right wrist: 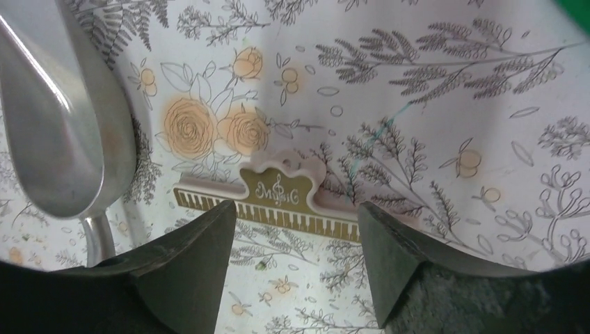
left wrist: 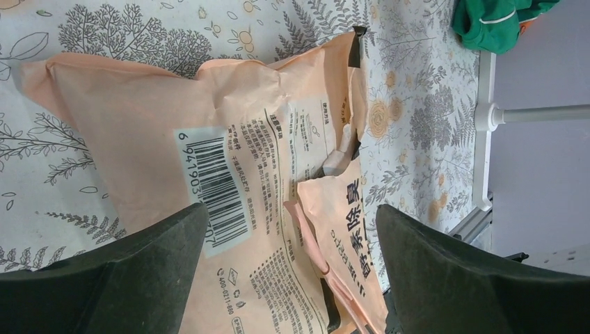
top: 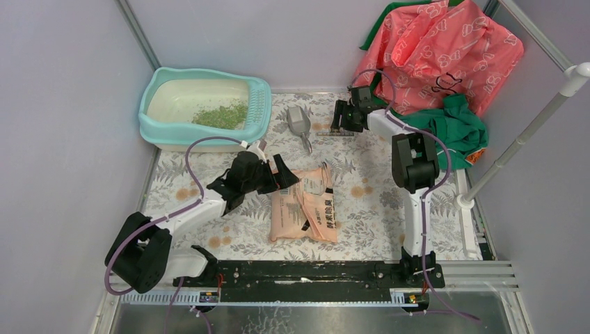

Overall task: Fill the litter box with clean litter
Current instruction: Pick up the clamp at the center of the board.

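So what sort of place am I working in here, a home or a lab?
Most likely a robot test cell, not a home: plain grey walls and a metal frame post enclose it, and a litter box, scoop and litter bag lie staged on a floral cloth.

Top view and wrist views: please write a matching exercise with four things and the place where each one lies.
Things:
1 clean litter
2 grey scoop
3 pink-orange bag
4 music clip

Places:
a below the open left gripper
b inside the litter box
c below the open right gripper
d between the litter box and the right gripper

Pairs: 1-b, 2-d, 3-a, 4-c
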Action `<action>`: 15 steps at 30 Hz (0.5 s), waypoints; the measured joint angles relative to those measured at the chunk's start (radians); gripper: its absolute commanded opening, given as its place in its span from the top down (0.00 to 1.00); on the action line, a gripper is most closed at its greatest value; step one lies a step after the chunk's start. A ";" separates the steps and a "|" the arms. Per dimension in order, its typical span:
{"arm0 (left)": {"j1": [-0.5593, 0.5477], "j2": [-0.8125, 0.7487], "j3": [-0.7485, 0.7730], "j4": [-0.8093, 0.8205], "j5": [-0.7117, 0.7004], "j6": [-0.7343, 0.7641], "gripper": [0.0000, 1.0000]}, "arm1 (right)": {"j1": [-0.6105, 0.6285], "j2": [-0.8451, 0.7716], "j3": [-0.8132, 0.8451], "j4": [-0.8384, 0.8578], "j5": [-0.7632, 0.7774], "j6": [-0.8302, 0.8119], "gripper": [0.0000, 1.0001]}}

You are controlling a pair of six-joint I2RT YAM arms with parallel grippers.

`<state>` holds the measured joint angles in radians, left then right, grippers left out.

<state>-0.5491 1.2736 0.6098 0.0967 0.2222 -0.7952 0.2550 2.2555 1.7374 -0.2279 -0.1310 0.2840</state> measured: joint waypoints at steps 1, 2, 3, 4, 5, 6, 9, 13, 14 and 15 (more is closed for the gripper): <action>0.000 -0.002 0.000 0.000 0.001 0.002 0.01 | 0.000 0.006 0.009 0.000 0.008 -0.004 0.26; 0.000 -0.005 0.000 0.000 0.002 0.003 0.01 | 0.000 0.013 0.018 -0.001 0.012 -0.008 0.26; 0.000 -0.006 0.000 0.000 0.003 0.005 0.01 | 0.000 0.019 0.029 -0.002 0.018 -0.014 0.26; 0.000 -0.006 0.000 0.000 0.003 0.006 0.01 | 0.000 0.023 0.038 -0.001 0.019 -0.018 0.26; 0.000 -0.006 0.000 0.000 0.003 0.006 0.01 | 0.002 0.029 0.053 -0.005 0.020 -0.023 0.26; 0.000 -0.006 0.000 0.000 0.003 0.006 0.01 | 0.003 0.035 0.067 -0.008 0.024 -0.028 0.26; 0.000 -0.006 0.000 0.000 0.004 0.008 0.01 | 0.008 0.058 0.101 -0.006 0.036 -0.043 0.26; 0.000 -0.003 0.000 0.000 0.005 0.010 0.01 | 0.023 0.082 0.109 -0.008 0.044 -0.053 0.25; 0.000 0.000 0.000 0.000 0.006 0.010 0.01 | 0.029 0.088 0.110 -0.008 0.045 -0.055 0.25; 0.000 0.003 0.000 0.000 0.007 0.010 0.01 | 0.034 0.095 0.111 -0.010 0.049 -0.056 0.25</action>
<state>-0.5491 1.2762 0.6102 0.0971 0.2291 -0.7856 0.2893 2.3508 1.8481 -0.2382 -0.0818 0.2276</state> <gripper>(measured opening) 0.986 0.744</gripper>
